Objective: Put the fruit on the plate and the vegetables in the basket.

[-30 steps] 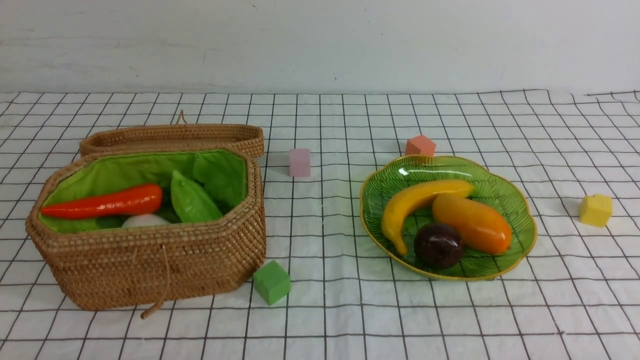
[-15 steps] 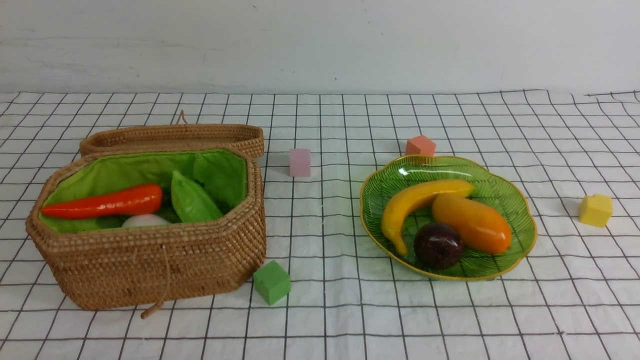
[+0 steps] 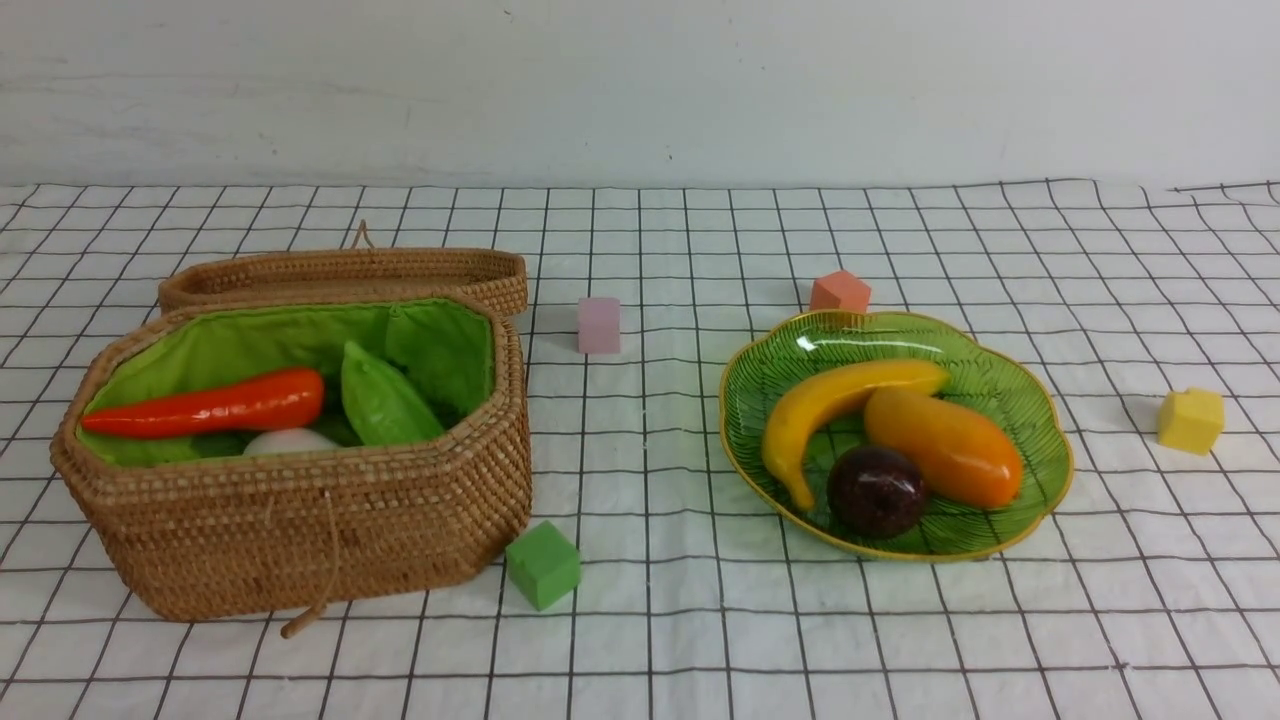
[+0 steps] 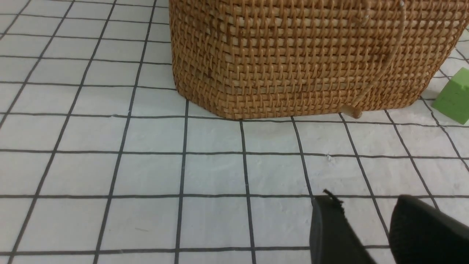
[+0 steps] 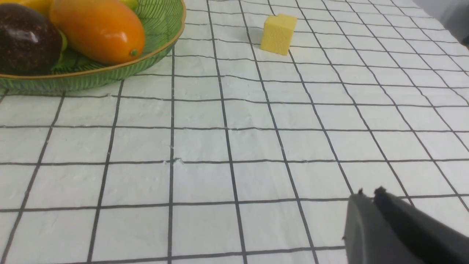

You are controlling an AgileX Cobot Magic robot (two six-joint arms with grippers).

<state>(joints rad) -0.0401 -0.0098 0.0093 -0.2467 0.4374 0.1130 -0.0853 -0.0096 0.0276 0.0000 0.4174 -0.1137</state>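
- From the front view I see neither arm; both show only in their own wrist views.
- My left end effector [image 4: 366, 209] sits low over the tabletop [image 4: 146, 176], pointing toward the woven side of the basket [image 4: 293, 58] and well short of it. Its two dark fingers [image 4: 329, 227] stand apart with cloth showing between them, so it is released and carries nothing.
- My right end effector [image 5: 368, 194] also hangs low over the checked cloth, its fingertips pressed together, clenched on nothing. It points across open cloth, with the plate [image 5: 110, 73] and the yellow cube [image 5: 278, 33] well ahead of it.
- In the front view the basket [image 3: 300, 530] stands on the left with its lid [image 3: 345, 275] lying just behind it. Inside I see the carrot [image 3: 210, 405], the leafy vegetable [image 3: 385, 400] and the white top of the radish [image 3: 290, 442].
- The plate [image 3: 1000, 380] lies on the right, carrying the banana [image 3: 830, 410], the mango [image 3: 945, 445] and the mangosteen [image 3: 878, 490], all touching one another.
- Loose on the cloth: a green cube [image 3: 543, 565] just beside the basket's near corner, a pink cube [image 3: 599, 325] between basket and plate, an orange cube [image 3: 840, 291] just behind the plate, and the yellow cube [image 3: 1191, 420] to the plate's right.
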